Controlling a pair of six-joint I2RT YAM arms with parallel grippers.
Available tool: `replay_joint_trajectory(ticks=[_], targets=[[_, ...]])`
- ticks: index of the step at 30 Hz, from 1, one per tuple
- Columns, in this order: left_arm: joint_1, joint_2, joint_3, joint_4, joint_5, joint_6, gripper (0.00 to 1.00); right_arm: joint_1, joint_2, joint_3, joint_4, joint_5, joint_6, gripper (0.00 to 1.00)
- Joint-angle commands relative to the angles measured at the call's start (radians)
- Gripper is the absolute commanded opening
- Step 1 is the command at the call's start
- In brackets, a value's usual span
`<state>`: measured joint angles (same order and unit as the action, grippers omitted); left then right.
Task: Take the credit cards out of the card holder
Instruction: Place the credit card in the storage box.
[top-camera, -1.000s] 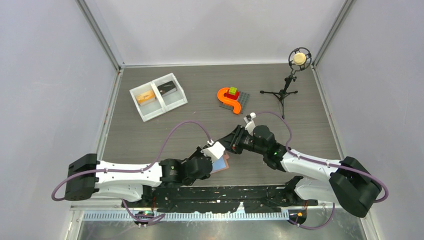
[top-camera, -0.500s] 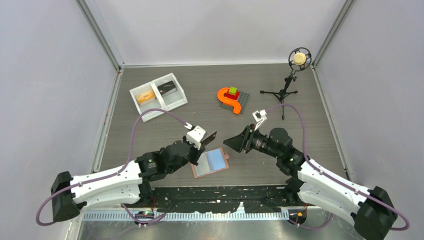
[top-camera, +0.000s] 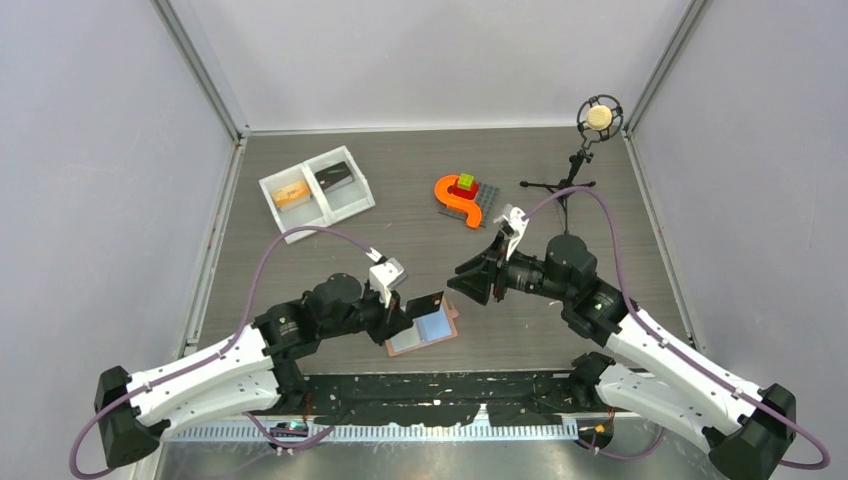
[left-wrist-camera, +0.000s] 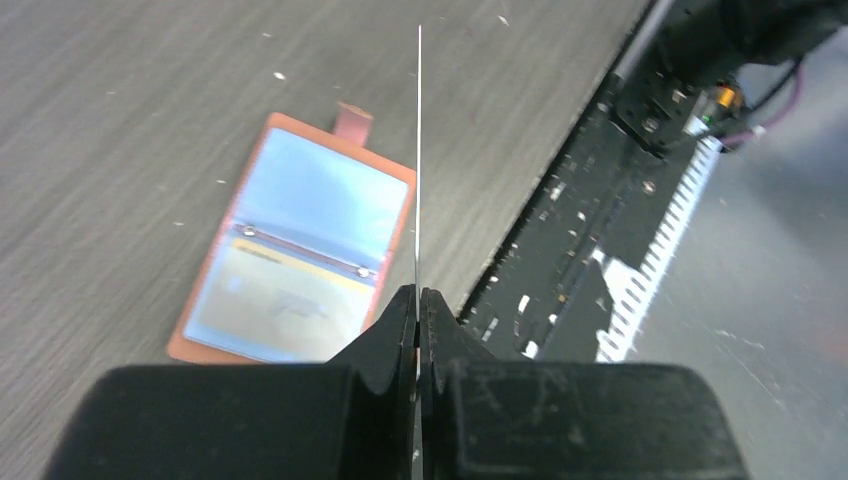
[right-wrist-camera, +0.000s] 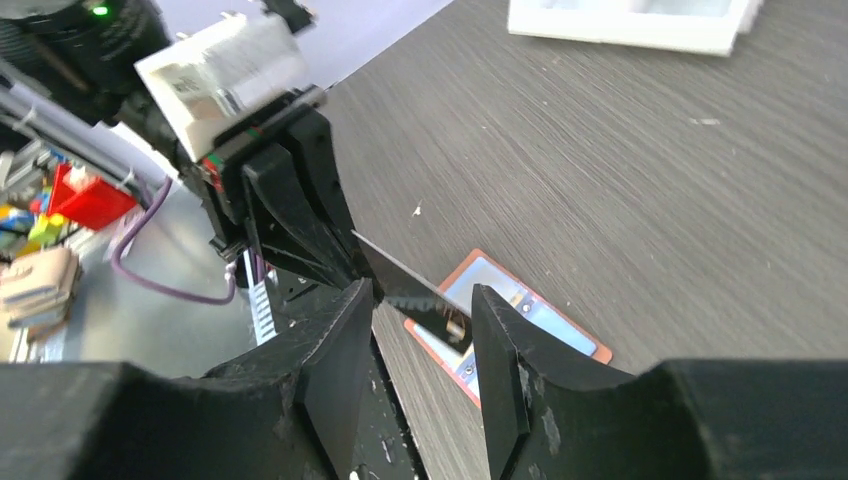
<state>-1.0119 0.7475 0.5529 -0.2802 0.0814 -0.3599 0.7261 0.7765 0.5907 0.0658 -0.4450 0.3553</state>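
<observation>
Overhead; wrist cams close, maybe share holder (left-wrist-camera: 310, 200).

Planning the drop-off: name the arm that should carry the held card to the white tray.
Left. The left jaws are shut on the dark card, and the white tray lies on that side; the right jaws stand open, empty.

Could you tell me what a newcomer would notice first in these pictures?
The eye goes first to the dark credit card, pinched in the shut jaws of the left gripper and held in the air near the front edge of the table. Under it the card holder lies spread open with its blue pockets up. The right gripper faces the card with its jaws apart.
</observation>
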Motion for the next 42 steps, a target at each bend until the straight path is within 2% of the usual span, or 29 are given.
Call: replay_joint_trajectory(ticks=[1,7,17,30,32,33,34,35,36,39,40,42], targets=[[0.009,0.01,0.061,-0.043,0.196,-0.011,0.0,-0.004,0.065,0.139,-0.137,-0.174,-0.196,0.48],[0.016,0.027,0.055,-0.017,0.285,-0.031,0.0,0.004,0.212,0.175,-0.137,-0.393,-0.188,0.47],[0.029,0.081,0.063,0.022,0.391,-0.056,0.0,0.059,0.293,0.098,0.066,-0.405,-0.084,0.44],[0.054,0.102,0.063,0.041,0.444,-0.065,0.0,0.141,0.384,0.102,0.093,-0.382,-0.074,0.39],[0.061,0.104,0.063,0.044,0.449,-0.067,0.0,0.143,0.388,0.101,0.1,-0.382,-0.069,0.33],[0.063,0.104,0.063,0.046,0.454,-0.069,0.0,0.143,0.389,0.1,0.102,-0.383,-0.066,0.22],[0.067,0.105,0.064,0.047,0.455,-0.072,0.0,0.144,0.39,0.1,0.11,-0.382,-0.062,0.15],[0.071,0.102,0.064,0.046,0.452,-0.075,0.04,0.144,0.389,0.095,0.117,-0.372,-0.047,0.08],[0.078,0.096,0.064,0.044,0.444,-0.079,0.09,0.144,0.382,0.09,0.146,-0.365,-0.034,0.07],[0.121,0.056,0.053,0.034,0.427,-0.087,0.36,0.134,0.357,0.054,0.238,-0.293,0.096,0.05],[0.146,0.036,0.049,0.033,0.434,-0.091,0.41,0.132,0.336,0.041,0.278,-0.264,0.126,0.05],[0.196,0.001,0.046,0.034,0.448,-0.101,0.47,0.129,0.293,0.023,0.303,-0.109,0.251,0.05]])
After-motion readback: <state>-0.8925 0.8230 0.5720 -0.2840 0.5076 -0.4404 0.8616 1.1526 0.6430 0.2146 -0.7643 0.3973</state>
